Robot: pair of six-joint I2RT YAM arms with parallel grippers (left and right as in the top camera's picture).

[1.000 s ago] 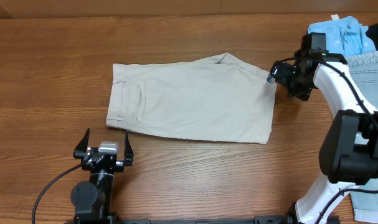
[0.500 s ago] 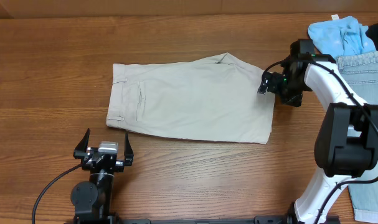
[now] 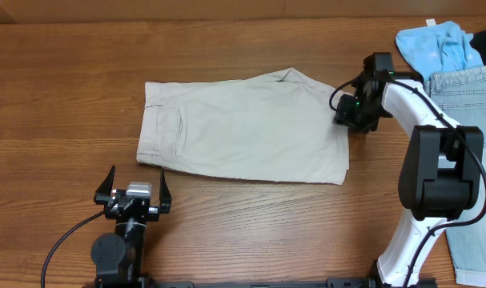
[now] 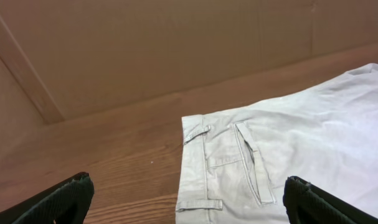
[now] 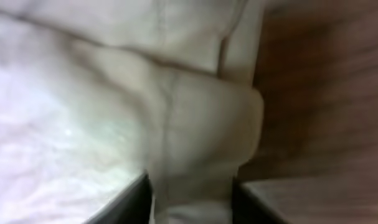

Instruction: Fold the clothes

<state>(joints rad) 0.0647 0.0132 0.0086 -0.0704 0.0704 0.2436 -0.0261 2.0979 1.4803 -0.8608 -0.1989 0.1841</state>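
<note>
The clothes, beige shorts, lie flat mid-table with the waistband to the left and the leg hems to the right. My right gripper is down at the upper right hem corner. In the right wrist view a bunched fold of the beige cloth sits between its dark fingers, and my right gripper is closing on it. My left gripper rests near the front edge, open and empty, below the waistband. The left wrist view shows the waistband, belt loop and back pocket of the shorts ahead of my open left gripper.
A light blue garment and pale denim jeans lie at the far right, beside and behind the right arm. A brown cardboard wall stands along the back of the wooden table.
My right gripper moved left and down onto the upper right hem corner of the shorts and is closing on the cloth. The left arm stayed still.
</note>
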